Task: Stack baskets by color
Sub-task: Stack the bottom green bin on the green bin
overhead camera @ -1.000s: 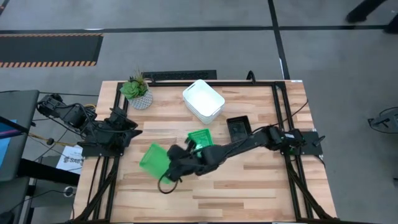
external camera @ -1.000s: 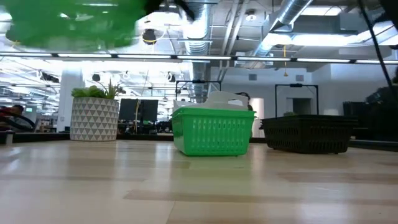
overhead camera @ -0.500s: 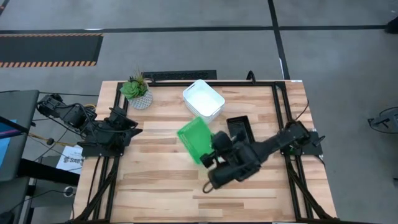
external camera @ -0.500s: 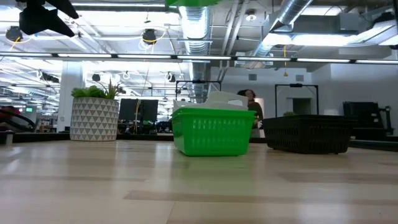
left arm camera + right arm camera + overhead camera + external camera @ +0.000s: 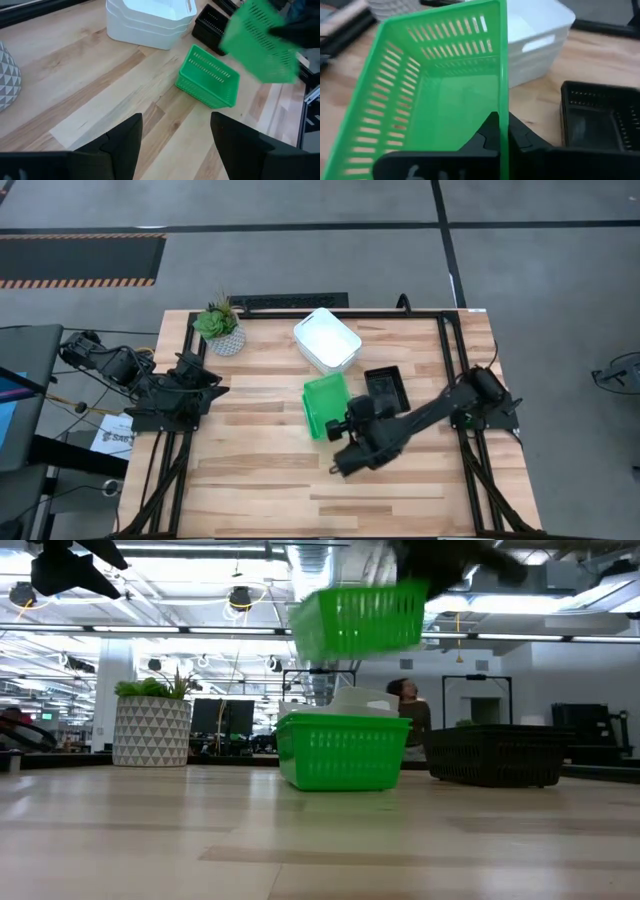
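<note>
My right gripper (image 5: 505, 137) is shut on a green basket (image 5: 325, 405) and holds it in the air at mid-table. Under it a second green basket (image 5: 207, 82) rests on its bottom on the wood; the high view hides it beneath the held one. Stacked white baskets (image 5: 327, 340) stand just beyond, and a black basket (image 5: 387, 388) sits to the right. My left gripper (image 5: 172, 145) waits open above the table's left edge, with nothing between its fingers. My right gripper pinches one side wall of the green basket at its rim (image 5: 504, 112), one finger inside (image 5: 487, 132) and one outside. The fingers come slanting down from the table's near right. The basket is lifted clear, opening upward and slightly tilted (image 5: 360, 620), above the resting green basket.
A potted plant (image 5: 220, 325) stands at the far left of the table. A black frame (image 5: 450, 360) runs along the right side. Bare wood lies along the near edge (image 5: 330, 490).
My right gripper has carried the green basket from the table's near left toward the right and far edge, over the resting green basket. Its wrist has rolled, so the basket has turned from steeply tipped to nearly level, opening up.
</note>
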